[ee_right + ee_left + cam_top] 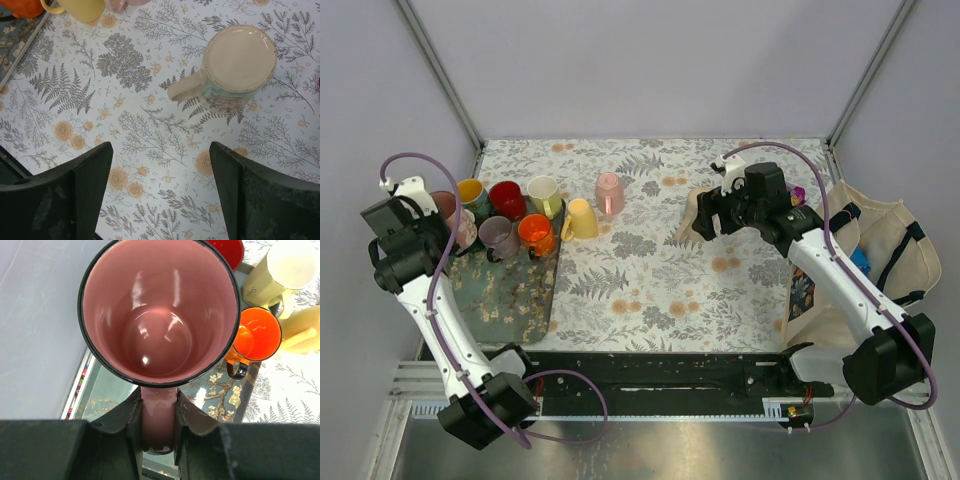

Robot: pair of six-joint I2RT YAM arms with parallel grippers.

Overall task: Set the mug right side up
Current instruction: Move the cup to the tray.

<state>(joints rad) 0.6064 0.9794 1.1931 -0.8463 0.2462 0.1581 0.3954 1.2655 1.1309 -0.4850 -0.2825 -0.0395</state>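
A cream mug point(240, 65) stands upside down on the floral tablecloth, base up, handle to the left. My right gripper point(162, 170) is open and empty, hovering above the cloth just short of it. In the top view the gripper point(715, 218) partly covers that mug point(688, 226). My left gripper point(157, 425) is shut on the handle of a pink mug with a black rim point(157, 315), its mouth facing the camera, held over the left edge of the tray point(220, 400). The top view shows this at the far left point(446, 208).
The dark floral tray point(510, 290) holds a yellow-and-teal mug point(472, 192), red point(507, 198), cream point(544, 193), lilac point(498, 236) and orange point(536, 232) mugs. A yellow mug point(580, 220) lies beside it and a pink mug point(610, 192) stands upside down. A cloth bag point(865, 260) lies at the right.
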